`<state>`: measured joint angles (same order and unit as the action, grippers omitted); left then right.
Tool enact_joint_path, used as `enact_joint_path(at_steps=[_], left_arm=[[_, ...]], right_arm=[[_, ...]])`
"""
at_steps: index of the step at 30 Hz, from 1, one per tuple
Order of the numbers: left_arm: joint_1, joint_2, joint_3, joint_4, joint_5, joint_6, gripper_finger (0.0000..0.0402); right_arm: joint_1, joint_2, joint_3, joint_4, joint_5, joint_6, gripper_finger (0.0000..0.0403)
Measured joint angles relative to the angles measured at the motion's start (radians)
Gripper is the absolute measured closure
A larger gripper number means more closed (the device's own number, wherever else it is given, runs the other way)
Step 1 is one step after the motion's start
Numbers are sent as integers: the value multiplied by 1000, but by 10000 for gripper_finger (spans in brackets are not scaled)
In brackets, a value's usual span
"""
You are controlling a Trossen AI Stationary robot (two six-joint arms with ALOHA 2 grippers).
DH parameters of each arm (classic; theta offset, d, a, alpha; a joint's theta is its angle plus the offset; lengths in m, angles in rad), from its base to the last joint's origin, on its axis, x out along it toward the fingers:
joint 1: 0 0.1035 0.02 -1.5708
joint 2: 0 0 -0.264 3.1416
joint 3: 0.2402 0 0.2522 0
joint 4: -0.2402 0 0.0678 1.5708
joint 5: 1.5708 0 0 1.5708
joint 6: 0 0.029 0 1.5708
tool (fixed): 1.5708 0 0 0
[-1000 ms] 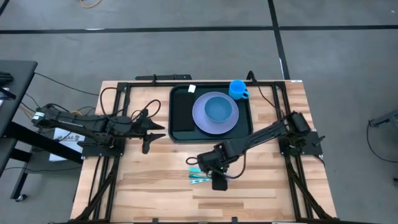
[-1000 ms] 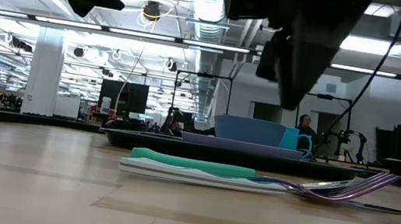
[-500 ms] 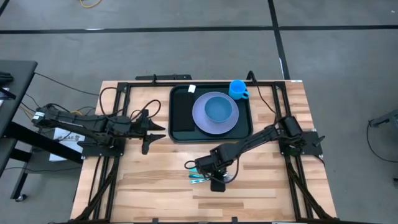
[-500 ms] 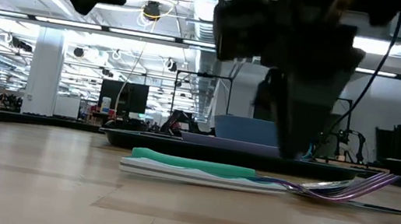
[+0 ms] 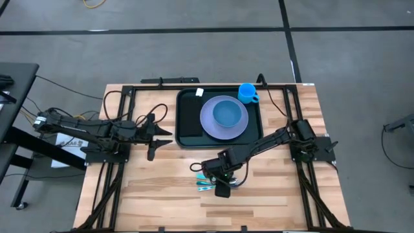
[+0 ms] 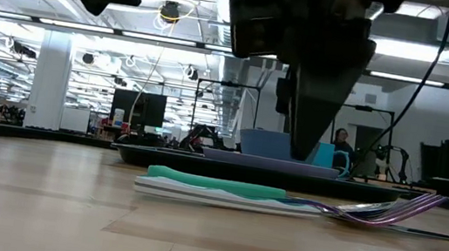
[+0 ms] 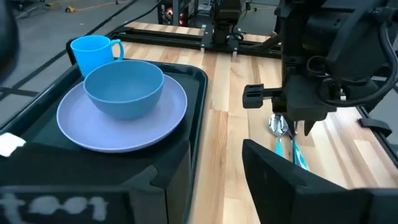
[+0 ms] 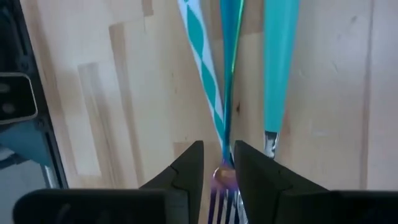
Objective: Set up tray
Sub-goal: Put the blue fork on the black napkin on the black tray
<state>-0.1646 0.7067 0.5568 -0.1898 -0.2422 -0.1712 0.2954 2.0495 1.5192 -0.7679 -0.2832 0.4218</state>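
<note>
- Two arms over the wooden table (image 5: 155,194) in the high view: my left gripper (image 5: 162,134) waits left of the tray (image 5: 185,123); my right gripper (image 5: 206,175) is down over the cutlery (image 5: 206,184) near the front edge.
- High view: the tray sits at the table's back centre, carrying the lavender plate (image 5: 208,125) with the blue bowl (image 5: 227,113) on it; the blue cup (image 5: 248,92) stands at its back right corner.
- Low view: cutlery lies flat on the wood, teal handle (image 6: 216,182) leftward, fork tines (image 6: 402,210) rightward; the tray is behind it.
- Left wrist view: my left fingers (image 7: 273,174) stand apart, holding nothing; tray, plate and bowl lie ahead.
- Right wrist view: my right fingers (image 8: 186,168) are still above the iridescent fork (image 8: 225,177) at its neck, narrowly parted; they do not grip it.
</note>
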Motion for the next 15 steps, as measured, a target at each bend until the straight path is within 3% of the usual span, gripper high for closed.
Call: enact_joint_path(at_steps=[15], left_arm=[[0, 0, 0, 63, 0, 127, 267]], right_arm=[[26, 0, 0, 14, 80, 148, 321]])
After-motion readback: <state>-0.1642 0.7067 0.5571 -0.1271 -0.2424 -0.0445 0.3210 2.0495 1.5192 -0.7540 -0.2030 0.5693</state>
